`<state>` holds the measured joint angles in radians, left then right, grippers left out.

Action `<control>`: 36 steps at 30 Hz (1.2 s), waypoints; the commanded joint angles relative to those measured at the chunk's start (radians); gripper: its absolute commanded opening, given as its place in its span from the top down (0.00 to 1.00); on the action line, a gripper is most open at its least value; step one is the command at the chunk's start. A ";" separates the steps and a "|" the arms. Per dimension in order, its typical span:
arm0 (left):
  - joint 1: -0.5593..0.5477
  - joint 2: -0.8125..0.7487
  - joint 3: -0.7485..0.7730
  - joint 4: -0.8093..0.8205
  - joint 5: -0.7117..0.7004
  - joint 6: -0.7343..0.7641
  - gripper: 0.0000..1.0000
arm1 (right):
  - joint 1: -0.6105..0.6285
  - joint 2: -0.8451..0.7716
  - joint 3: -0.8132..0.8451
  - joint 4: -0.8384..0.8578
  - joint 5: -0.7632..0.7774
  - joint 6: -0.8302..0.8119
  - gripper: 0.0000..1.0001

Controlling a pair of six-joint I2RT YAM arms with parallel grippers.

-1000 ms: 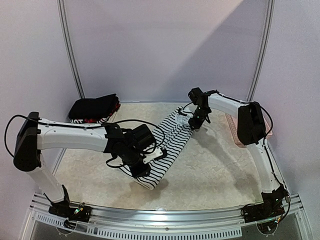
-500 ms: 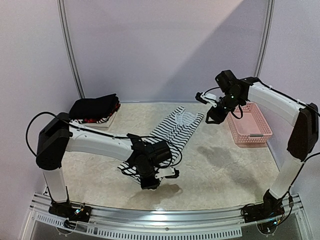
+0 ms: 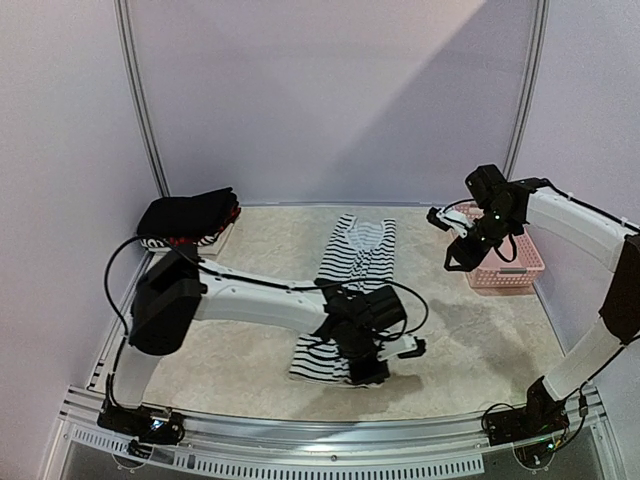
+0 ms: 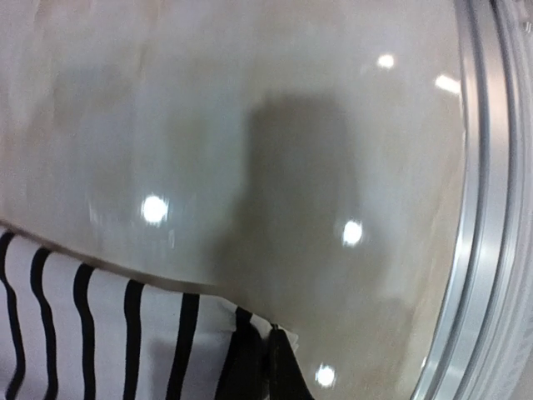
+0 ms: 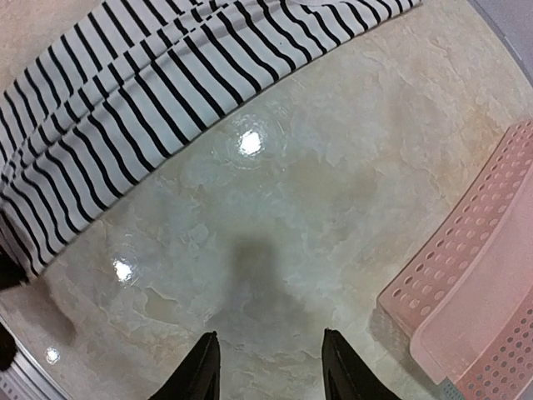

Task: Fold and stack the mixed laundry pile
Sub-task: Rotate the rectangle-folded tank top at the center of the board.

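Observation:
The black-and-white striped tank top (image 3: 350,290) lies stretched out on the table from the back middle to the front. My left gripper (image 3: 368,368) is shut on its near hem corner; the left wrist view shows the striped cloth (image 4: 108,333) pinched between the dark fingertips (image 4: 275,367) low over the table. My right gripper (image 3: 452,262) is open and empty, raised in front of the pink basket (image 3: 520,262); in its wrist view the striped top (image 5: 150,108) lies far above the open fingers (image 5: 200,371). Folded black and plaid garments (image 3: 188,217) are stacked at the back left.
The pink perforated basket (image 5: 483,283) stands at the right side of the table. The metal front rail (image 4: 487,208) runs close to my left gripper. The left arm (image 3: 260,300) stretches across the table's front left.
My left gripper dragged the tank top's hem rightward and toward the front, straightening it. My right gripper let go of the top's far end and rose away to the right, toward the basket.

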<state>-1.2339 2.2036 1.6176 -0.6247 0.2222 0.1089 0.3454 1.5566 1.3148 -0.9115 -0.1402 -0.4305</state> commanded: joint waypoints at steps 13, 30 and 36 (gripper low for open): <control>-0.068 -0.154 0.099 0.096 0.003 0.087 0.66 | -0.030 -0.210 -0.197 -0.021 -0.113 -0.094 0.56; -0.134 -0.532 -0.689 0.348 -0.420 0.527 0.67 | 0.372 -0.495 -0.645 0.076 -0.123 -0.523 0.55; -0.172 -0.438 -0.650 0.364 -0.446 0.622 0.66 | 0.476 -0.446 -0.706 0.163 -0.028 -0.566 0.54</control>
<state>-1.3651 1.7096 0.9401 -0.3214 -0.1699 0.6228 0.7715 1.0882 0.6453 -0.8433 -0.2646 -0.9474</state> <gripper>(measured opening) 0.336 0.456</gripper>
